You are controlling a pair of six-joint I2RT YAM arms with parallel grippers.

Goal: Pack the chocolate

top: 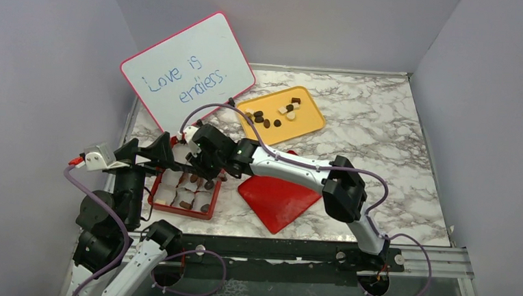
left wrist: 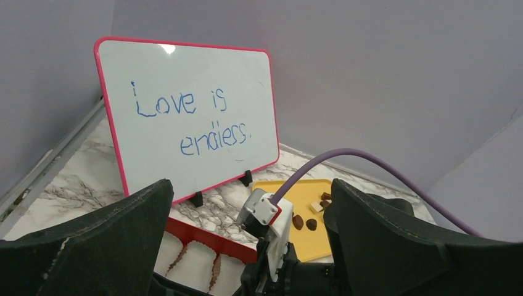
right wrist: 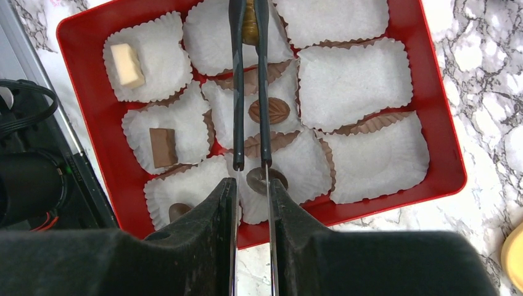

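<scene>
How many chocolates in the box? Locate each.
5: cream block top left, brown bar below, leaf centre, dark round bottom middle, dark piece bottom left; sixth in the tongs. Jaws may hide more.

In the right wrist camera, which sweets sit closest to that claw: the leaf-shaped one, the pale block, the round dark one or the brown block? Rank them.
From the right gripper, holding tweezers, nearest first:
1. round dark chocolate, between its fingertips.
2. leaf-shaped chocolate, just beyond, centre.
3. brown block, view's left.
4. pale block, far upper-left corner.

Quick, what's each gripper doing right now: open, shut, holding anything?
Left gripper: open, empty.
Right gripper: shut on black tongs, with a brown chocolate between their arms.
</scene>
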